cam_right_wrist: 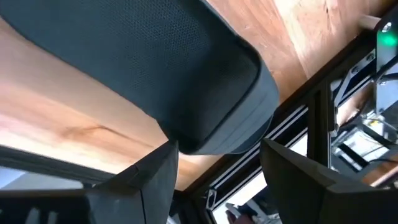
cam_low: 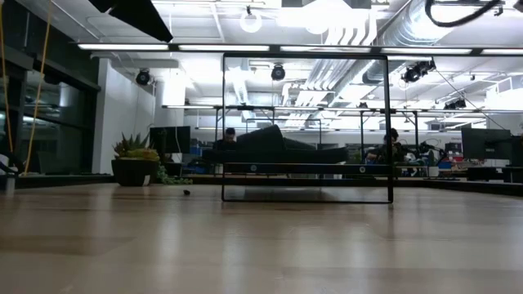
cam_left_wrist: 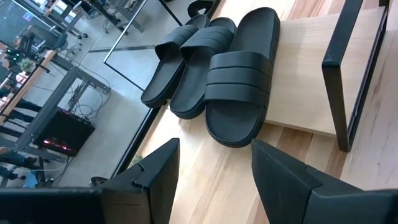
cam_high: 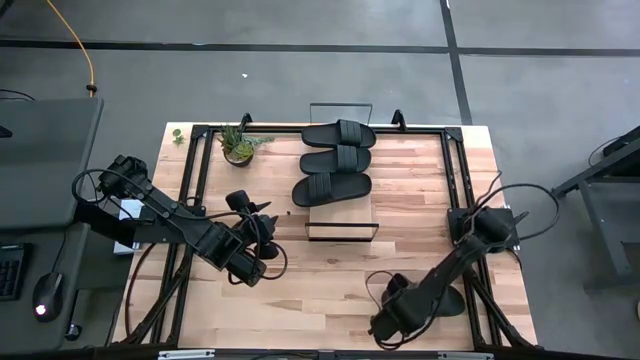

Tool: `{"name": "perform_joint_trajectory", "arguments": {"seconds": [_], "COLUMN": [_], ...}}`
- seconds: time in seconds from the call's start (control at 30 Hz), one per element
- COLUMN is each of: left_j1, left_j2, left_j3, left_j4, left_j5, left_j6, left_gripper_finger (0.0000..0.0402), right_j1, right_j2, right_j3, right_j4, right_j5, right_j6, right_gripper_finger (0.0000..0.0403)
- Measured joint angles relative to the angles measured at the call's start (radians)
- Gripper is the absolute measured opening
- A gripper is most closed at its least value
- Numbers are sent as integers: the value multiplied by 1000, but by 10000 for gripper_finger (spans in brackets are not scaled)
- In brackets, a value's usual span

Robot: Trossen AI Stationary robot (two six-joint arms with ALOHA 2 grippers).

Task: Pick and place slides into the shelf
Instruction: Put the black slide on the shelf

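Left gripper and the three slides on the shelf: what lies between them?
Bare tabletop only. The high view shows the left gripper short of the slides; the left wrist view shows plain wood up to the nearest one.

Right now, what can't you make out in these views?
- Fourth slide: right wrist view crops it; in the high view, the right arm mostly covers it.
- Slides on shelf, low view: one dark mass, uncountable.
- Right gripper: contact with fourth slide unclear.
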Motion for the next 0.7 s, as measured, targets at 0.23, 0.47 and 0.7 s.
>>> {"name": "perform_joint_trajectory", "arguments": {"seconds": [0.23, 0.47, 0.7], "left_j1": [0, 0, 0], "left_j2": [0, 0, 0], "left_j3": [0, 0, 0], "left_j4": [14, 14, 14], "left_j5": [0, 0, 0], "left_j6": [1, 1, 2], "left_gripper_finger": [184, 184, 184], "right_j1": [27, 36, 33], "right_j2": [17, 17, 16], "right_j3": [0, 0, -59], "right_j4": [-7, -7, -6], "right_j5": [10, 67, 53], "right_j6": [27, 34, 30], "right_gripper_finger": [216, 216, 216]}}
